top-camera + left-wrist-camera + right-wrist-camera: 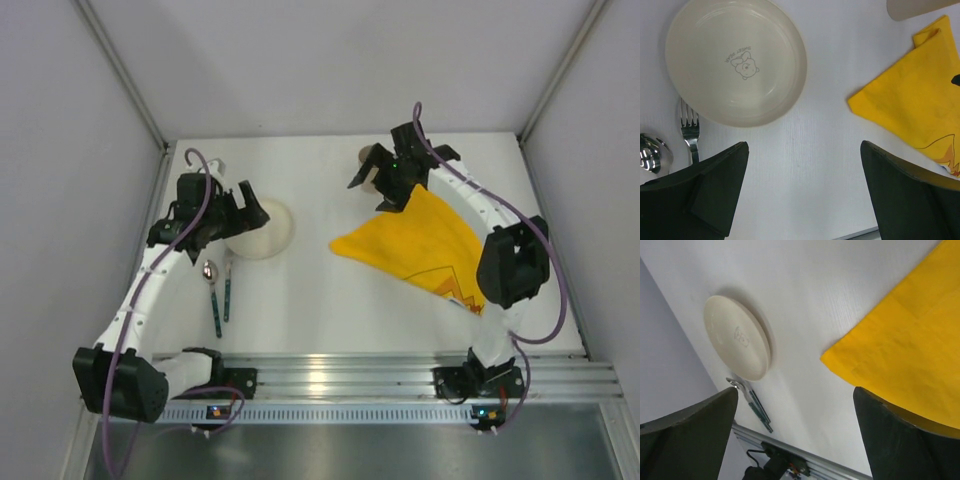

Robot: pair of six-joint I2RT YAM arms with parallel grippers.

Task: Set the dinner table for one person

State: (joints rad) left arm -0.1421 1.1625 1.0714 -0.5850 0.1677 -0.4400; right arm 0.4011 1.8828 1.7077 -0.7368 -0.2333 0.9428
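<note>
On the white dinner table a cream plate with a bear print lies at the left. A fork and a spoon lie side by side just in front of it. My left gripper hovers open over the plate's near edge with nothing between its fingers. A yellow printed placemat lies crumpled at the right. My right gripper stands open above its far corner, holding nothing.
A beige cup stands at the back, partly hidden behind my right gripper. Grey walls close in the table on three sides. An aluminium rail with both arm bases runs along the near edge.
</note>
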